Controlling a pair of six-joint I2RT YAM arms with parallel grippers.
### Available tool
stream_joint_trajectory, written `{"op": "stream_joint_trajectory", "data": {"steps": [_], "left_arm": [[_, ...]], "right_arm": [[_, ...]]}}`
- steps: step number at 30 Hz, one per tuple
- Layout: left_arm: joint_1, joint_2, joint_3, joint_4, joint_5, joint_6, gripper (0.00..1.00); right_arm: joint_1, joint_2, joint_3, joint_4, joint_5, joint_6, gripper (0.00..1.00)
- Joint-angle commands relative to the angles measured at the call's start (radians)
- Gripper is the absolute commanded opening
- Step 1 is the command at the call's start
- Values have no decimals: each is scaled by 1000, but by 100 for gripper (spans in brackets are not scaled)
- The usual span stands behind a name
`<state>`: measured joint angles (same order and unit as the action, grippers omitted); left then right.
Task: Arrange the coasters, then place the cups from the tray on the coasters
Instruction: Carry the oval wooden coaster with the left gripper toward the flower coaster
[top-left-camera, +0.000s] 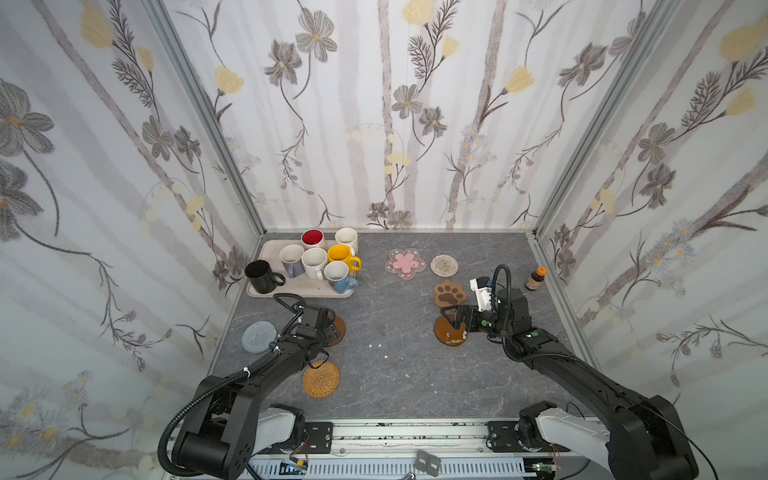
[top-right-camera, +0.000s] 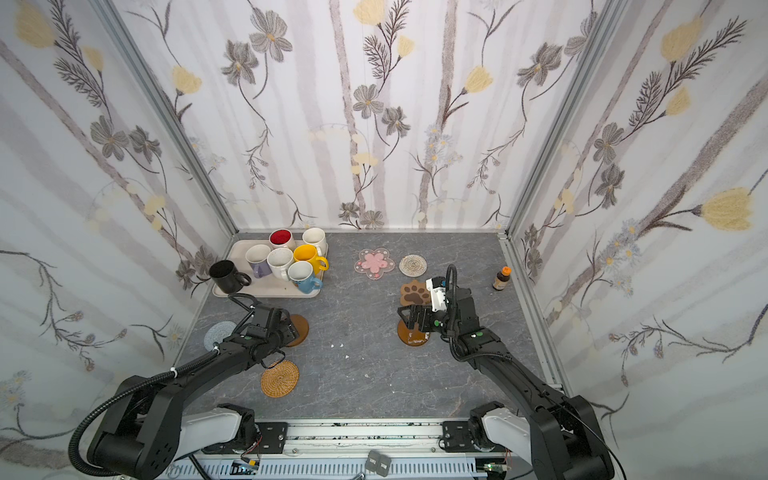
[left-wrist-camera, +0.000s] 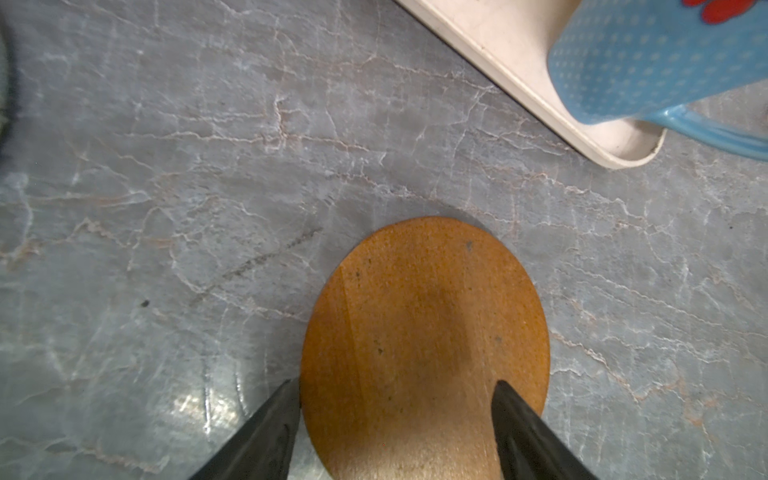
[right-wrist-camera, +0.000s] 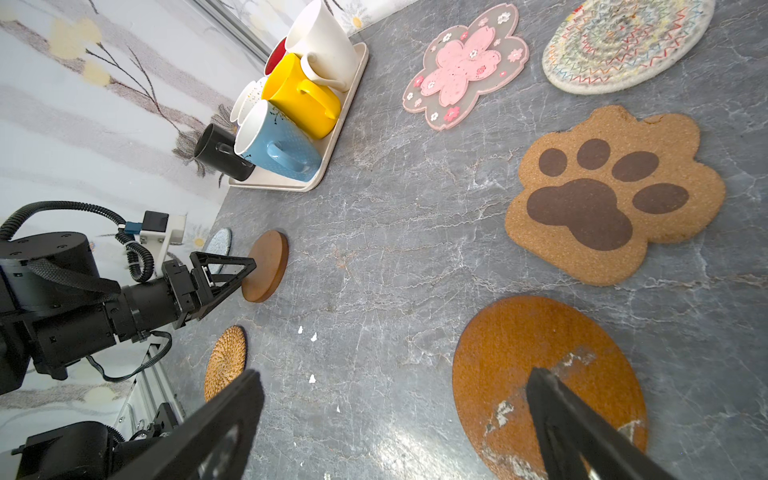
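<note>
Several cups stand close together on the cream tray (top-left-camera: 299, 294) at the back left, among them a black one (top-left-camera: 262, 276), a yellow one (top-left-camera: 343, 255) and a light blue one (left-wrist-camera: 648, 62). My left gripper (left-wrist-camera: 397, 382) is open low over a brown wooden coaster (left-wrist-camera: 424, 316). One fingertip is at the disc's edge and the other is over its top. My right gripper (right-wrist-camera: 392, 374) is wide open above the second, scuffed wooden coaster (right-wrist-camera: 519, 345). Pink blossom (top-left-camera: 405, 263), white woven (top-left-camera: 444, 265) and paw (top-left-camera: 449, 293) coasters lie at the back right.
A grey woven coaster (top-left-camera: 259, 336) lies by the left wall and a tan rattan one (top-left-camera: 321, 378) lies to the right of my left arm. A small brown bottle (top-left-camera: 535, 278) stands near the right wall. White crumbs (top-left-camera: 380, 345) dot the middle of the grey marbled table.
</note>
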<state>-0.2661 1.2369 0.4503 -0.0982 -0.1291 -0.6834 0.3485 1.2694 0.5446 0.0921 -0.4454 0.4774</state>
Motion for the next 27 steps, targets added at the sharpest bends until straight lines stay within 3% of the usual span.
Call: {"op": "stream_joint_trajectory", "data": {"steps": [1, 13, 27], "left_arm": [[-10, 8, 11, 47, 7, 5, 72], [-79, 111, 62, 85, 1, -1, 69], [-251, 287, 186, 146, -36, -123, 66]], "right_arm": [[1, 0, 8, 18, -1, -8, 100], [1, -33, 15, -14, 4, -10, 100], [0, -73, 12, -73, 8, -16, 99]]}}
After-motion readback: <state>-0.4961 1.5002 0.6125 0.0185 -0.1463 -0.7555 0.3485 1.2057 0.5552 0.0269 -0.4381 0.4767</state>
